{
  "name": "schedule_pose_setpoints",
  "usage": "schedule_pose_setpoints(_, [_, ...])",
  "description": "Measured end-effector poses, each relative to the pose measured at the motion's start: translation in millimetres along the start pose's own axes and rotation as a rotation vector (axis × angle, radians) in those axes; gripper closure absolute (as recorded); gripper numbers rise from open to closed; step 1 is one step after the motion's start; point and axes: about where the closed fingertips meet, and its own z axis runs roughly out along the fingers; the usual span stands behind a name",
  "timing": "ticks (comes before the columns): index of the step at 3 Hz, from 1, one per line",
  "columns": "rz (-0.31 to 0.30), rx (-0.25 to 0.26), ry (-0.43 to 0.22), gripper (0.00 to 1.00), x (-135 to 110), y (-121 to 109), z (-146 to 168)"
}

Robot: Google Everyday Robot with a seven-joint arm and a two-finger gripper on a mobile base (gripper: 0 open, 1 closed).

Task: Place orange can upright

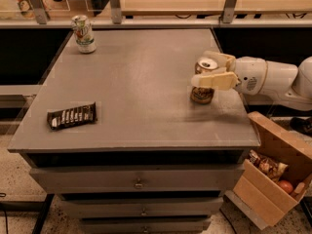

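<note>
Camera view: your claw (pixel 201 71) is open around the orange can (pixel 202 95), which stands upright near the right edge of the desk (pixel 146 82). Its cream fingers (pixel 217 80) hide the can's middle, so you see only the silver top and the base. The arm is cut off at the right. A green-and-white can (pixel 84 34) stands at the far left corner. A dark wrapped bar (pixel 72 116), its label unreadable, lies near the front left corner.

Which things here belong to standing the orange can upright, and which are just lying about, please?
Job: orange can, standing at right; gripper, open around its upper part.
Lying about: green-and-white can, far left; snack bar, front left; cardboard box, on floor.
</note>
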Motion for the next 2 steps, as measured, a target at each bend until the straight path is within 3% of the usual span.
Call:
schedule_pose_setpoints(1, [0.007,0.013,0.040,0.00,-2.9,1.4,-3.7])
schedule_pose_setpoints(2, [0.007,0.013,0.040,0.00,-2.9,1.4,-3.6])
